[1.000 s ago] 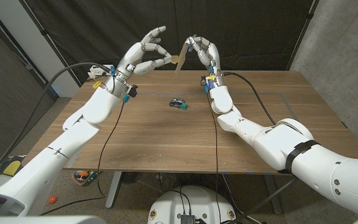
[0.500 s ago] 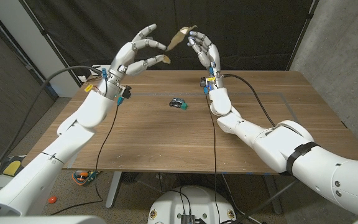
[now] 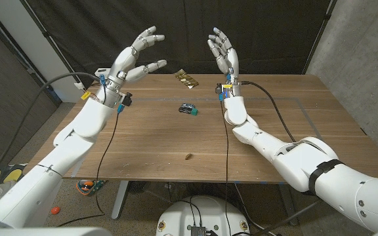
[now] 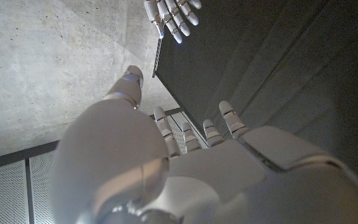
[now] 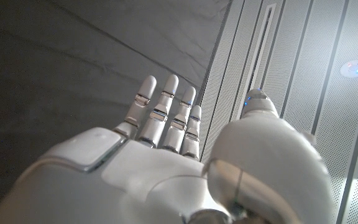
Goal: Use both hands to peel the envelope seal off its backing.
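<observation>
The envelope seal backing (image 3: pixel 188 79), a small crumpled tan-gold strip, lies on the wooden table (image 3: pixel 261 144) close to its far edge, near the middle. A tiny brown scrap (image 3: pixel 188 156), possibly the seal, lies near the front edge. The left hand (image 3: pixel 136 57) and right hand (image 3: pixel 222 51), glossy white jointed plastic, are raised above the far edge with fingers spread wide, holding nothing. A small blue-and-black object (image 3: pixel 188 109) sits mid-table.
</observation>
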